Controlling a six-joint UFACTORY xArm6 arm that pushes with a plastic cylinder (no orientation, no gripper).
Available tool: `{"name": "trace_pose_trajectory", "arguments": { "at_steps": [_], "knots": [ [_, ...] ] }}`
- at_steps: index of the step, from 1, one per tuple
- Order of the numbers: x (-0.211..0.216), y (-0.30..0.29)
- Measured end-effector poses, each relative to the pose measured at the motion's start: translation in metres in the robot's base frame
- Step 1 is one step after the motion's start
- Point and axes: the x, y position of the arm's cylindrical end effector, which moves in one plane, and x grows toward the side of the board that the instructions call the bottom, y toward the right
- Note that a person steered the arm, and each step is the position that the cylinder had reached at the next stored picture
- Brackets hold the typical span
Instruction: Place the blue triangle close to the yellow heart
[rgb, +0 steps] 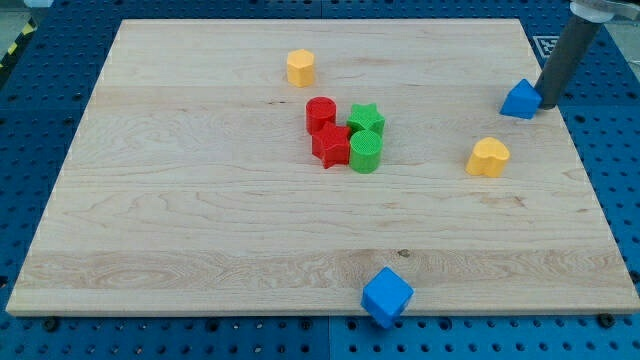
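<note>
The blue triangle (519, 100) lies near the board's right edge, toward the view's top. My tip (549, 104) rests on the board right beside it, on its right side, touching or nearly touching. The yellow heart (488, 157) lies below and a little left of the triangle, about a block's width or two away.
A yellow hexagon-like block (300, 68) sits near the top centre. A cluster in the middle holds a red cylinder (320, 113), a red star (331, 146), a green star (366, 120) and a green cylinder (365, 152). A blue cube (387, 296) overhangs the wooden board's (180, 220) bottom edge.
</note>
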Motion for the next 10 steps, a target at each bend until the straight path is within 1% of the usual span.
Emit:
{"name": "trace_pose_trajectory", "arguments": {
  "at_steps": [2,3,4,5,6,7,8,9,10],
  "knots": [
    [0.034,0.021],
    [0.034,0.021],
    [0.05,0.021],
    [0.027,0.021],
    [-0.025,0.007],
    [-0.033,-0.012],
    [0.0,-0.019],
    [0.021,-0.015],
    [-0.002,-0.029]
  ]
}}
